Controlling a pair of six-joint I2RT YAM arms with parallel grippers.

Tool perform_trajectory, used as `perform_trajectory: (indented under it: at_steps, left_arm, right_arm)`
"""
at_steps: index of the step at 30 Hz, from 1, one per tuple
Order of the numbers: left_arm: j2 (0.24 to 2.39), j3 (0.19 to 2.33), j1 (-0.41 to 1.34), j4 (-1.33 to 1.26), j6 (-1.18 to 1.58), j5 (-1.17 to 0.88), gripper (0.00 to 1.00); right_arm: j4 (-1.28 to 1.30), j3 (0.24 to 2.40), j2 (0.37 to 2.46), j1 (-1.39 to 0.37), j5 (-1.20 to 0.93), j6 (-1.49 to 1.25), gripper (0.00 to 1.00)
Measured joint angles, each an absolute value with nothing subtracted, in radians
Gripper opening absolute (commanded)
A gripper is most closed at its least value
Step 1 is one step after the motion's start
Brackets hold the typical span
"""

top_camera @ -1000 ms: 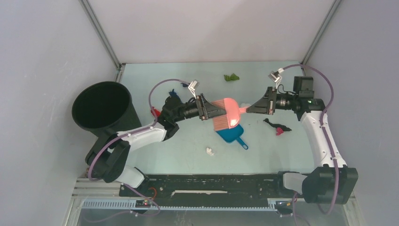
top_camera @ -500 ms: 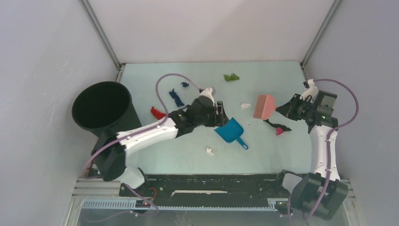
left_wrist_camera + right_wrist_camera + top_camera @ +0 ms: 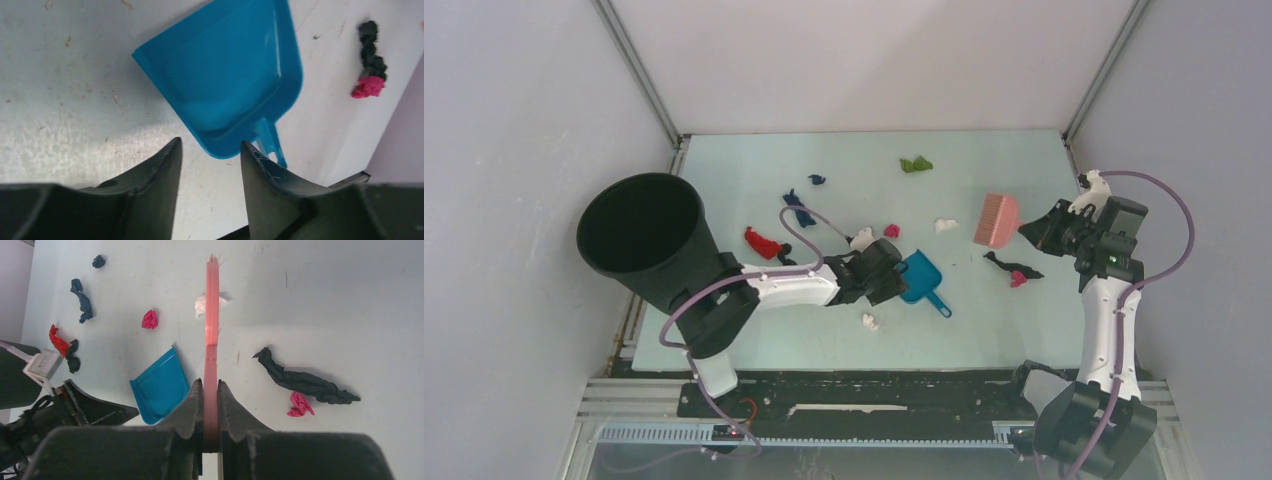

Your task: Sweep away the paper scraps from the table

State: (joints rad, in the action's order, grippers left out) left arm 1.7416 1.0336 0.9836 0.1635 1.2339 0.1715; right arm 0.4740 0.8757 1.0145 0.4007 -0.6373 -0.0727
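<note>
1. since half a second ago the left gripper [image 3: 892, 276] has been drawn nearer, to the left edge of the blue dustpan [image 3: 921, 277]. a magenta scrap [image 3: 891, 231] that it had covered has been exposed, and the pink brush [image 3: 996, 220] has been shifted slightly right and farther.
2. a second ago the brush was held over the dustpan between both grippers; now it is held by the right gripper [image 3: 1034, 228] alone, apart from the dustpan on its far right.
3. nearest on the table [image 3: 994, 320], a white scrap [image 3: 870, 321] is seen just on the near side of the left gripper.
4. only in the left wrist view are that gripper's jaws seen to be parted with nothing between them, the dustpan's rear wall lying just past the tips; whether it is touched cannot be told.
5. right of the dustpan a black strip [image 3: 1007, 263] is laid, with a second magenta scrap [image 3: 1018, 280] at its near end.
6. only in the right wrist view is the brush shown edge-on, its handle clamped tight between that gripper's fingers.
7. on the far side of the left arm a red scrap [image 3: 761, 242] is found; farther off lie a second white scrap [image 3: 945, 225], just left of the brush, a dark blue scrap [image 3: 797, 210] and a small dark blue bit [image 3: 817, 180].
8. farthest, a green scrap [image 3: 915, 164] is seen in the top view alone; the black bin [image 3: 644, 235] is at the table's left edge.
</note>
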Motion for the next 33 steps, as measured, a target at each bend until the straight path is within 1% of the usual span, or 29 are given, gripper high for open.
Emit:
perform_trajectory:
  at_steps: [5,8,11,16,18,22,27,29,31,33]
  left_arm:
    - [1.808,1.034,0.991,0.157,1.295,0.157,0.46]
    - [1.823,1.043,0.991,0.168,1.309,0.155,0.36]
    - [1.832,1.074,0.991,0.183,1.307,0.156,0.33]
    - [1.835,1.125,0.991,0.204,1.271,0.176,0.20]
    - [1.835,1.132,0.989,0.212,1.246,0.185,0.18]
    - [1.835,1.131,0.972,0.232,1.212,0.183,0.20]
    - [1.835,1.131,0.946,0.242,1.186,0.180,0.28]
    - [1.835,1.131,0.941,0.242,1.184,0.178,0.35]
    - [1.835,1.131,0.940,0.241,1.184,0.171,0.40]
    - [1.835,1.129,0.940,0.230,1.186,0.155,0.41]
  right_arm:
    - [0.474,0.876,1.013,0.402,-0.653,-0.073,0.00]
    - [0.474,0.876,1.010,0.402,-0.661,-0.072,0.00]
    - [0.474,0.876,1.004,0.402,-0.667,-0.072,0.00]
    - [0.474,0.876,0.997,0.402,-0.671,-0.069,0.00]
    - [0.474,0.876,0.997,0.402,-0.674,-0.068,0.00]
    - [0.474,0.876,0.997,0.403,-0.679,-0.068,0.00]
    - [0.474,0.876,0.997,0.403,-0.682,-0.068,0.00]
    - [0.474,0.876,0.997,0.404,-0.683,-0.067,0.00]
    - [0.474,0.876,0.997,0.404,-0.683,-0.066,0.00]
    - [0.474,0.876,0.997,0.405,-0.683,-0.065,0.00]
